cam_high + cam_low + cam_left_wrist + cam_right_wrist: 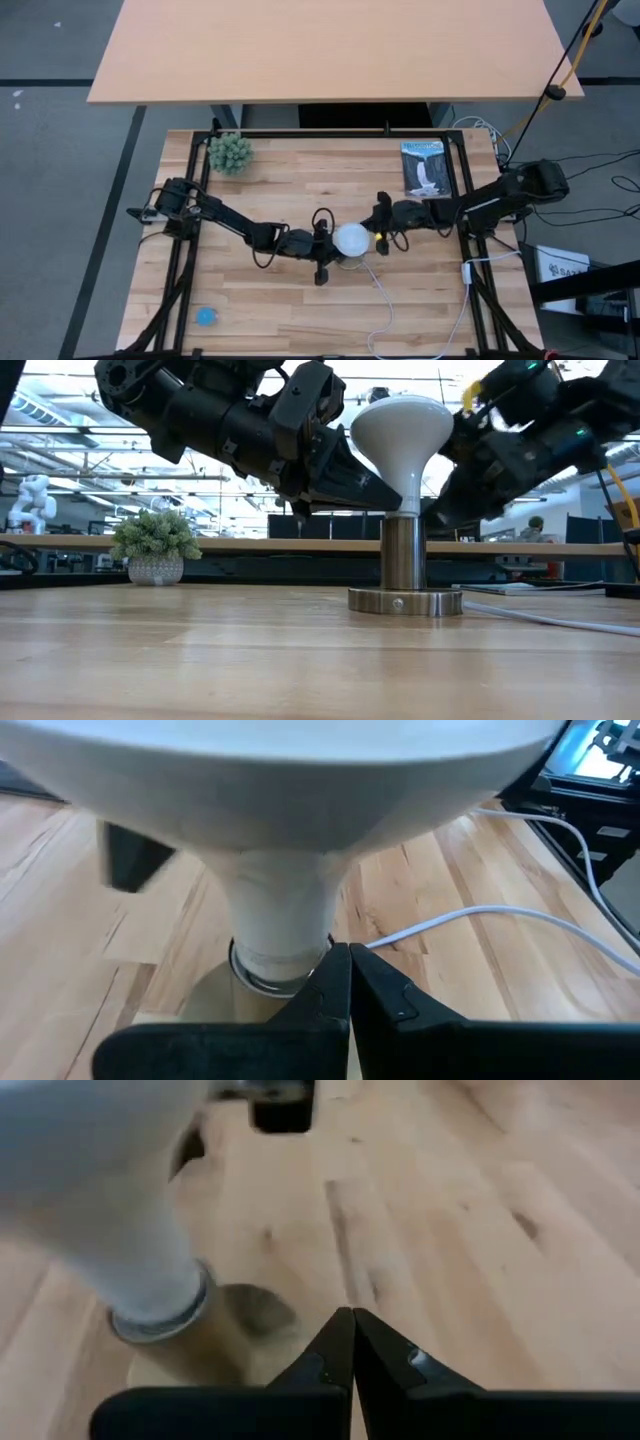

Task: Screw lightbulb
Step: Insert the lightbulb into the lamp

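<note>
The bulb stood upright in a metal socket near the middle of the table, dome up, neck seated in the socket's post. The left gripper hung just beside the bulb's neck, its 2 fingers pressed together and holding nothing. The right gripper sat close on the bulb's other side, fingers likewise together and empty. A white cord ran from the socket toward the table's near edge. A small plant stood by the far-left corner, a booklet toward the far-right corner, and a blue disc near the near-left corner.
</note>
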Tool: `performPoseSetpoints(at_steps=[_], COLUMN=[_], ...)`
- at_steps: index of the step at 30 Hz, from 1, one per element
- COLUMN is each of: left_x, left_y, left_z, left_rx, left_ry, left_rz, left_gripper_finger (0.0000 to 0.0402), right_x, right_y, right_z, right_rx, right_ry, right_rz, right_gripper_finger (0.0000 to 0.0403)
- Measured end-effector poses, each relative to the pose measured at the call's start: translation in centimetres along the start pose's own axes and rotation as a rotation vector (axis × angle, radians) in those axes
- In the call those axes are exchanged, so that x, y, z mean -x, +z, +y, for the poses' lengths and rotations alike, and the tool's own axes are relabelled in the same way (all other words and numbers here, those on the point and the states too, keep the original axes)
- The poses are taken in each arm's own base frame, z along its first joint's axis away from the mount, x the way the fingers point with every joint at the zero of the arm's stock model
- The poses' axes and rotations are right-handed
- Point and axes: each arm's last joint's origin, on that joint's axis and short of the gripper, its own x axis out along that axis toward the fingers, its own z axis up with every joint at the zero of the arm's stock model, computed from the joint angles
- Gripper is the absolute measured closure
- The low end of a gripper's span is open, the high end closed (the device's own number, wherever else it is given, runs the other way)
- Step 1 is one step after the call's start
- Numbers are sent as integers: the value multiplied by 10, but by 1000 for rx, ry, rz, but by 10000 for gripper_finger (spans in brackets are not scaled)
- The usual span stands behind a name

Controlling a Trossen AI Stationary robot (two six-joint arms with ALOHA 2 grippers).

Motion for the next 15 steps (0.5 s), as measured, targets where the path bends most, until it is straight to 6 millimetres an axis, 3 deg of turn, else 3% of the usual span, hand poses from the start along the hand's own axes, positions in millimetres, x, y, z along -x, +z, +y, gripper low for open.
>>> performPoseSetpoints(at_steps=[7, 11, 15], left_x=[0, 0, 0], left_y=[2, 2, 2], left_z=[0, -1, -1], left_rx=[1, 1, 1], left_ry=[-8, -17, -18], left_rz=[-12, -12, -12], left_gripper_finger=[402, 402, 401], right_x=[-2, -1, 0], right_y=[6, 13, 13], right_z=[-19, -9, 2], right_rx=[6, 3, 19], right_ry=[175, 289, 283], right_rz=[-5, -73, -88], right_gripper_finger=[403, 403, 403])
